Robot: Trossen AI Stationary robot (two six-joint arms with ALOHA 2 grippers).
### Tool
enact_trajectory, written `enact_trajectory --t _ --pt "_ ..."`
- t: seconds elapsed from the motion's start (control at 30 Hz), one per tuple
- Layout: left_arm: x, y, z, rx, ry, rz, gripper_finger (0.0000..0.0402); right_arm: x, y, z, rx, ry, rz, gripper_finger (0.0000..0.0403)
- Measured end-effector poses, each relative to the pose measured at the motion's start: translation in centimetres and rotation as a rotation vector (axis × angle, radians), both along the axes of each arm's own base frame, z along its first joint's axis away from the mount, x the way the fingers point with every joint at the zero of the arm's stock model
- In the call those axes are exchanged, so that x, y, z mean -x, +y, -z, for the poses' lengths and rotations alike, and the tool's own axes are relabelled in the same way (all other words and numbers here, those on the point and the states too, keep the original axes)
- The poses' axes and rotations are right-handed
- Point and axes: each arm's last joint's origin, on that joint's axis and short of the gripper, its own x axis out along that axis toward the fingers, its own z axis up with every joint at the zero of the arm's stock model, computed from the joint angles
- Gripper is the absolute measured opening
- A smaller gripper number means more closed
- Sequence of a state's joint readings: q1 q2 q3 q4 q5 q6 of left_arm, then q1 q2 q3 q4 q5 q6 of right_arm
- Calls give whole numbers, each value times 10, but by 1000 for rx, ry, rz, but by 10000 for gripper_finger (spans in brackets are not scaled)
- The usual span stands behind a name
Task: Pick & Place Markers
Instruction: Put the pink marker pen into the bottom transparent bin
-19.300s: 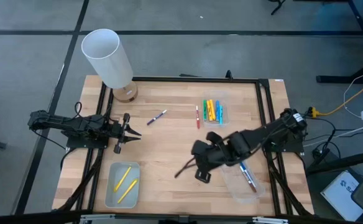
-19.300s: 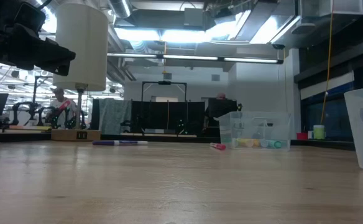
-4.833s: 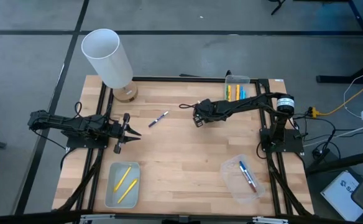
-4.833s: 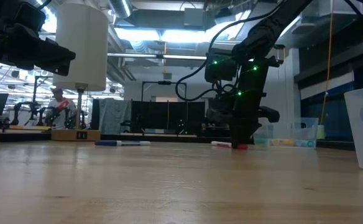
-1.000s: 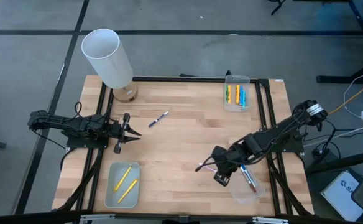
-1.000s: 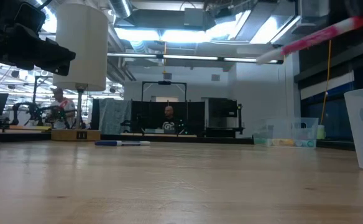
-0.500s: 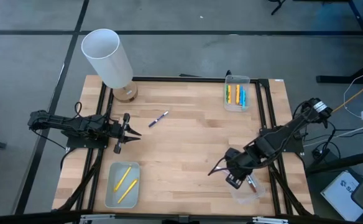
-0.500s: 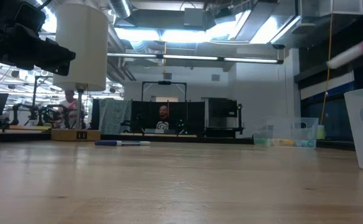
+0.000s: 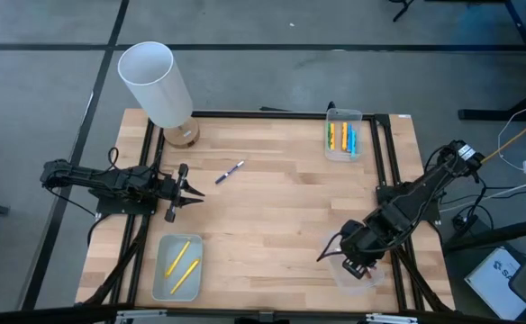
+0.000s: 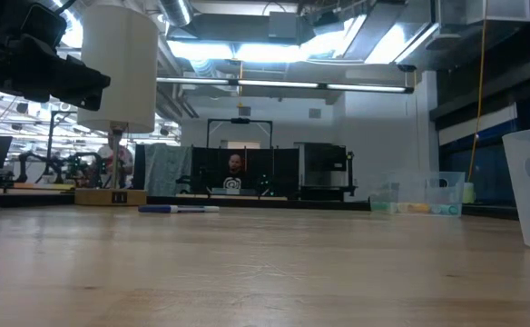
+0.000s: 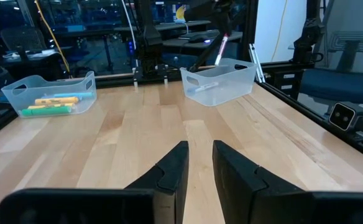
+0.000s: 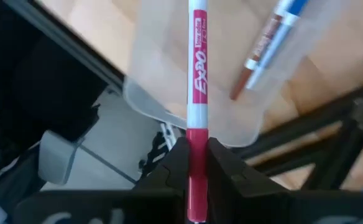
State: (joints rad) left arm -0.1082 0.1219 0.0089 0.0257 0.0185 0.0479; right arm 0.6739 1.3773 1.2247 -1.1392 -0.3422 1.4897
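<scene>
Here the right gripper hangs directly over the clear tray at the table's front right corner, its fingers clamped on a red marker (white barrel, red cap end between the fingers) that points down into that tray. Inside the tray lies a blue-capped marker. Well away from the tray, toward the table's far middle, a lone purple marker rests on the wood. Far across from the tray, the left gripper waits at the left edge, fingers nearly together, holding nothing.
</scene>
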Motion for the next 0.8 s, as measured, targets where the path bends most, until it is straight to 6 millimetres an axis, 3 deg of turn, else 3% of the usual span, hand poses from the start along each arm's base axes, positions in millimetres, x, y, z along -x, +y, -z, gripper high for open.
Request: enact_trajectory --t 0.33,0.8 --pt "0 0 0 0 0 0 67 6 -6 9 87 81 60 35" --pt "0 0 0 0 0 0 66 4 -5 49 79 69 112 35"
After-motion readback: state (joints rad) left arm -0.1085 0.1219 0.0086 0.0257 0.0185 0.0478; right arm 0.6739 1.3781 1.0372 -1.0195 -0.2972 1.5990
